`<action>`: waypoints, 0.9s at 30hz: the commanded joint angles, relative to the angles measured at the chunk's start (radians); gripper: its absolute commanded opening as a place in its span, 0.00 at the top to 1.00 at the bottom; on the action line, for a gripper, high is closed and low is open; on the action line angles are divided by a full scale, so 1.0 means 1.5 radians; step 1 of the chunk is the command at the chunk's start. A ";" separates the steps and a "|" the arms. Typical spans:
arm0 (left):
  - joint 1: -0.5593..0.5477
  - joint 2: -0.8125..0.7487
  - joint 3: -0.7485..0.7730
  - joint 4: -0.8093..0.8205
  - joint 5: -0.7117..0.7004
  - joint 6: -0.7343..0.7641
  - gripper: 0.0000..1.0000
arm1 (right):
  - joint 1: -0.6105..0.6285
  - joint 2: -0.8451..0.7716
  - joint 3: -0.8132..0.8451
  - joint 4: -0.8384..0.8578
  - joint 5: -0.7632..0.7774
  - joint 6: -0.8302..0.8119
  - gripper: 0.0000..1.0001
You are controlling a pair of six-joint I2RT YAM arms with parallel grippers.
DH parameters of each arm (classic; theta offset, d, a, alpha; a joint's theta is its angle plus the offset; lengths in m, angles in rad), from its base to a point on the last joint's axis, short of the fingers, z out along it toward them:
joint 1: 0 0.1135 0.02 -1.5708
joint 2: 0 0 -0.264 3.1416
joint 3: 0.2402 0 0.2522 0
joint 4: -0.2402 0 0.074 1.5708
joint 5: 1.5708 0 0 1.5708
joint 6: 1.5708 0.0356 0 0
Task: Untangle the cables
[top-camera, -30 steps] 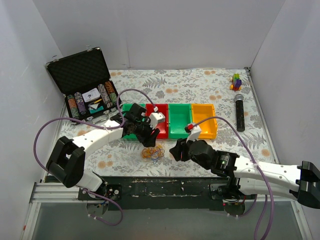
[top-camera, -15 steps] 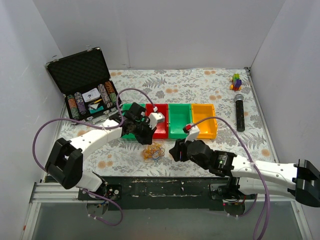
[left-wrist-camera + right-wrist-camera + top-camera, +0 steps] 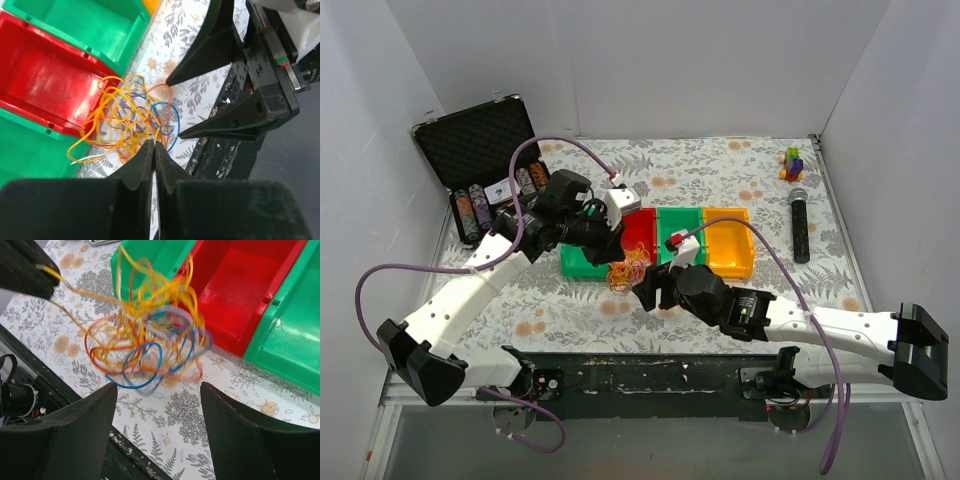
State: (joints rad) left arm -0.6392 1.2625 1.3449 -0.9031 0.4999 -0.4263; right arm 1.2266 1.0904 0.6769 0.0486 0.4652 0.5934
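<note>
Right gripper [image 3: 650,292] sits nearest the table's [image 3: 740,160] near edge, jaws spread wide and empty, facing the cables [image 3: 628,270]. Just beyond, left gripper [image 3: 154,145] is pinched tight on a yellow strand. The clump dangles from it against the near wall of the red bin [image 3: 642,232], with a green bin [image 3: 678,228] close beside. Farther back, a chip case [image 3: 480,160] stands at the far left corner and a microphone [image 3: 799,222] lies by the right edge. A second ago the clump lay flat nearer the near edge under a half-open left gripper, and the right jaws stood narrower.
</note>
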 commanded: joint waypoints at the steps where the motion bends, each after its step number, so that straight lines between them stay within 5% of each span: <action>1: -0.004 -0.021 0.019 -0.077 0.020 0.003 1.00 | 0.011 0.014 0.045 0.054 0.018 -0.034 0.24; 19: -0.005 -0.019 0.088 -0.091 0.045 -0.048 1.00 | 0.019 0.051 0.026 0.145 -0.027 -0.002 0.31; 21: -0.006 -0.017 0.095 -0.093 0.047 -0.053 1.00 | 0.019 0.054 0.026 0.152 -0.027 -0.002 0.43; 25: -0.006 -0.018 0.111 -0.099 0.041 -0.055 1.00 | 0.020 0.045 0.007 0.149 -0.009 0.010 0.84; 27: -0.006 -0.020 0.119 -0.100 0.023 -0.054 1.00 | 0.019 0.033 -0.009 0.127 0.015 0.020 0.94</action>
State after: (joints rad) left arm -0.6441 1.2583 1.4712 -1.0428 0.5392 -0.4969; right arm 1.2480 1.1713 0.6952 0.2176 0.4244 0.5968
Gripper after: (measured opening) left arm 0.014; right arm 0.136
